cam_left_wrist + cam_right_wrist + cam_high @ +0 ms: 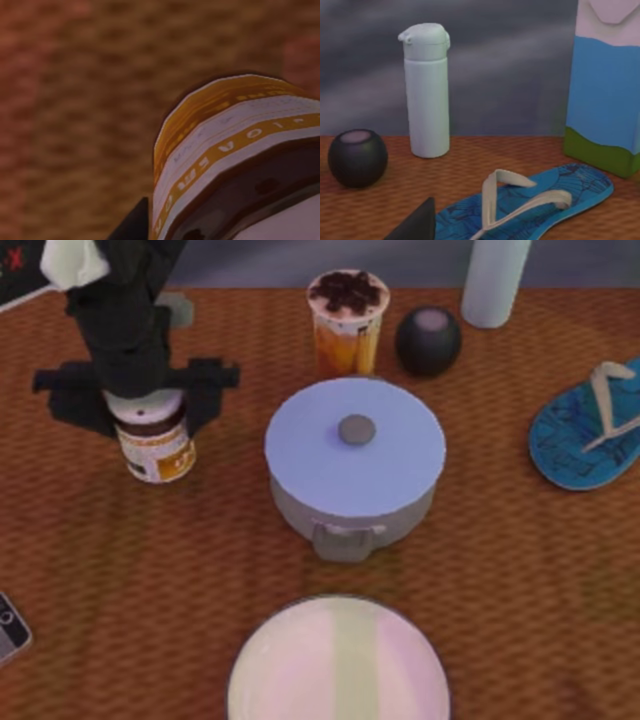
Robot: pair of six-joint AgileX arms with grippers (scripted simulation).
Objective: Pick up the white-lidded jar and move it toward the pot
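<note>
My left gripper [140, 400] is at the far left of the table [500, 570], closed from above around the top of the jar [157, 445], with one finger on each side of the lid. I cannot tell if the jar's base touches the table. The pot [352, 465] stands to its right, near the middle, with open table between them. Behind the pot is an orange cup [347, 325] with dark topping, and beside it a black ball [428, 340]. A white bottle [493, 280] stands at the far edge, a blue sandal [588, 425] lies at the right, and a striped plate [338, 665] is in front. The table surface looks woven and brown. The pot's lid is flat and round with a small knob. My right arm shows only a dark tip in its wrist view; I cannot tell its fingers' state.
</note>
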